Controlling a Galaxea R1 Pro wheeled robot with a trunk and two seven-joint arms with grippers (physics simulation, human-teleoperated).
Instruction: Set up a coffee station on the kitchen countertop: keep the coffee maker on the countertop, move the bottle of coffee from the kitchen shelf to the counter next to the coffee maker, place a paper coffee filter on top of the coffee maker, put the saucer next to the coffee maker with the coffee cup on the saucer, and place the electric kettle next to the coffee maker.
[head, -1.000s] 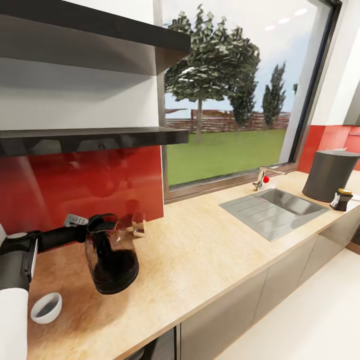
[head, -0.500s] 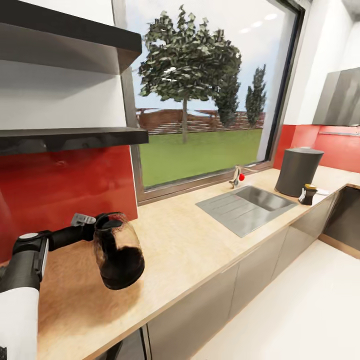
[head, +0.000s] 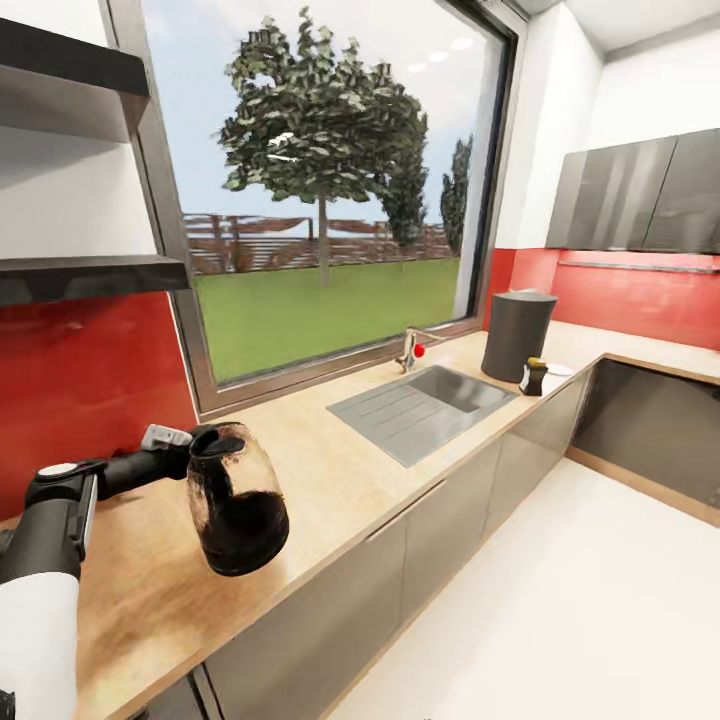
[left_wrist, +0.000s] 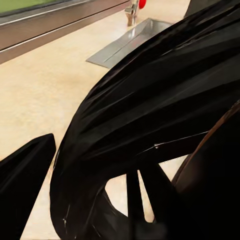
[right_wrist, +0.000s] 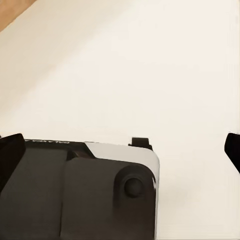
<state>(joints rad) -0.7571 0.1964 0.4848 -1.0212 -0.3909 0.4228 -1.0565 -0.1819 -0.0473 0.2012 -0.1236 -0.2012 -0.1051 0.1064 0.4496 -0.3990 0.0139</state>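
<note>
My left fingers (head: 195, 450) stay clamped on electric kettle (head: 236, 500) above worktop (head: 330, 470); view swung right, coffee maker (head: 517, 335) nearer; right fingers' state unclear.

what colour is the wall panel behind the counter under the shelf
Glossy red backsplash, seen best in the head view, behind the countertop.

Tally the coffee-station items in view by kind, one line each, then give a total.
Electric kettle, held at the left gripper: 1
Coffee maker, on the kitchen countertop beyond the sink: 1
Bottle of coffee, beside the coffee maker: 1
Saucer, beside the bottle of coffee: 1
Total: 4
</note>
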